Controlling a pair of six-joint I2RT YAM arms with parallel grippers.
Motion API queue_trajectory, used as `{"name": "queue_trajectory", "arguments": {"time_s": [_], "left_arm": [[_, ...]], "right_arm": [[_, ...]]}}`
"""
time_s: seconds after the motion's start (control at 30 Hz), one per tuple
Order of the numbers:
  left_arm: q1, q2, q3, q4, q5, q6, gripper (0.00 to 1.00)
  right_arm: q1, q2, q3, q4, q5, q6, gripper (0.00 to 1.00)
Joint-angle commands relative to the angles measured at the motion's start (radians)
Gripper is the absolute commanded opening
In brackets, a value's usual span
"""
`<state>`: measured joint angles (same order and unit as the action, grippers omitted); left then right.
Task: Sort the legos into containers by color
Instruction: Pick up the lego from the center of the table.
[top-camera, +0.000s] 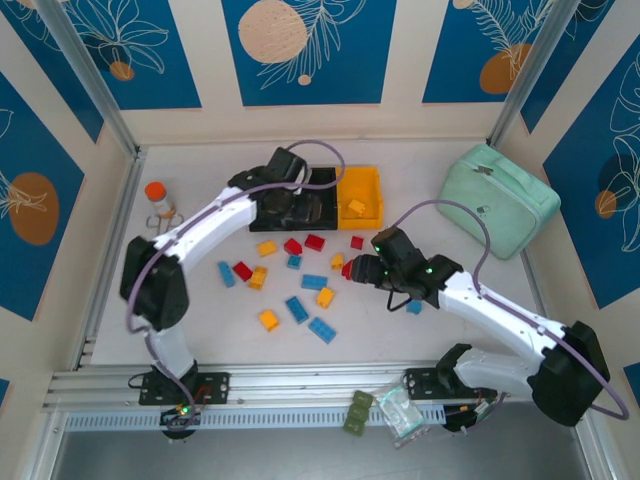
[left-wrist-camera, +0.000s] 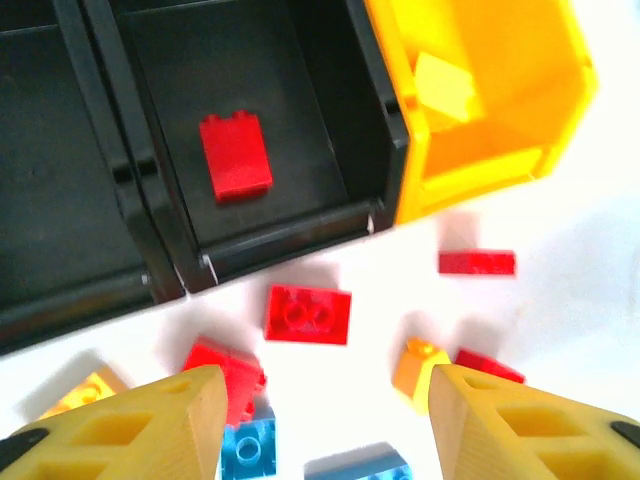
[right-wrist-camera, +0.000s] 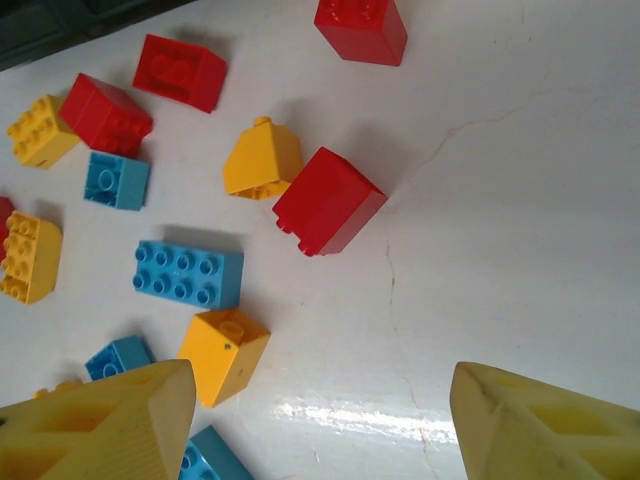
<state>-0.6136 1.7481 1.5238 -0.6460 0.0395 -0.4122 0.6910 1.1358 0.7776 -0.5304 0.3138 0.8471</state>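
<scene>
The left gripper (left-wrist-camera: 320, 425) hovers over the near edge of the containers (left-wrist-camera: 310, 110), its yellow fingers (left-wrist-camera: 130, 430) spread moderately wide with nothing between them. Below it, one red brick (left-wrist-camera: 235, 155) lies flat in the middle black bin, and a yellow brick (left-wrist-camera: 445, 90) rests in the yellow bin (left-wrist-camera: 500, 150) at the right end of the row. The rest of the legos (top-camera: 314, 282) are scattered loose on the white table (top-camera: 230, 335) in front of the bins, with blue, red and yellow pieces mixed together. The right gripper (right-wrist-camera: 320, 420) hangs low over this scatter, its jaws likewise parted and empty. Just ahead of it, a red block (right-wrist-camera: 328, 200) sits tilted against a yellow sloped piece (right-wrist-camera: 262, 160), with an oblong blue brick (right-wrist-camera: 188, 272) near them. From above, the right fingertips look very close to a red piece, though whether they touch it is hard to tell.
</scene>
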Motion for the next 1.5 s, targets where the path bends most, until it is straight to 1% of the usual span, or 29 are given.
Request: {"name": "queue_trajectory", "arguments": {"time_s": [0.0, 0.13, 0.2, 0.3, 0.43, 0.67, 0.77, 1.0, 1.1, 1.23, 1.4, 1.47], "left_arm": [[-0.004, -0.115, -0.188, 0.094, 0.072, -0.033, 0.56], [-0.004, -0.284, -0.424, 0.164, 0.104, -0.075, 0.58], [-0.004, -0.347, -0.507, 0.179, 0.114, -0.086, 0.58], [-0.002, -0.416, -0.583, 0.176, 0.091, -0.098, 0.60], [-0.002, -0.438, -0.617, 0.166, 0.084, -0.101, 0.61], [-0.002, -0.414, -0.614, 0.170, 0.089, -0.112, 0.61], [-0.002, -0.408, -0.615, 0.172, 0.089, -0.116, 0.61], [-0.002, -0.389, -0.626, 0.188, 0.091, -0.125, 0.61], [-0.002, -0.377, -0.625, 0.195, 0.100, -0.131, 0.61], [-0.002, -0.371, -0.625, 0.206, 0.103, -0.140, 0.61], [-0.002, -0.366, -0.623, 0.206, 0.109, -0.143, 0.61], [-0.002, -0.365, -0.623, 0.207, 0.111, -0.145, 0.61]], "right_arm": [[-0.008, 0.090, 0.068, -0.042, -0.025, 0.033, 0.70], [-0.022, 0.215, 0.124, -0.036, -0.033, 0.062, 0.71], [-0.031, 0.268, 0.147, -0.029, -0.037, 0.073, 0.71], [-0.043, 0.350, 0.187, -0.022, -0.042, 0.078, 0.71], [-0.048, 0.456, 0.253, -0.029, -0.042, 0.081, 0.71], [-0.059, 0.570, 0.309, -0.036, -0.042, 0.093, 0.69], [-0.061, 0.587, 0.312, -0.040, -0.038, 0.099, 0.65], [-0.077, 0.562, 0.258, -0.034, -0.031, 0.105, 0.58], [-0.081, 0.544, 0.236, -0.034, -0.027, 0.108, 0.58], [-0.069, 0.520, 0.213, -0.034, -0.017, 0.110, 0.62], [-0.050, 0.486, 0.191, -0.034, 0.004, 0.119, 0.61], [-0.048, 0.480, 0.184, -0.035, 0.006, 0.120, 0.60]]}}
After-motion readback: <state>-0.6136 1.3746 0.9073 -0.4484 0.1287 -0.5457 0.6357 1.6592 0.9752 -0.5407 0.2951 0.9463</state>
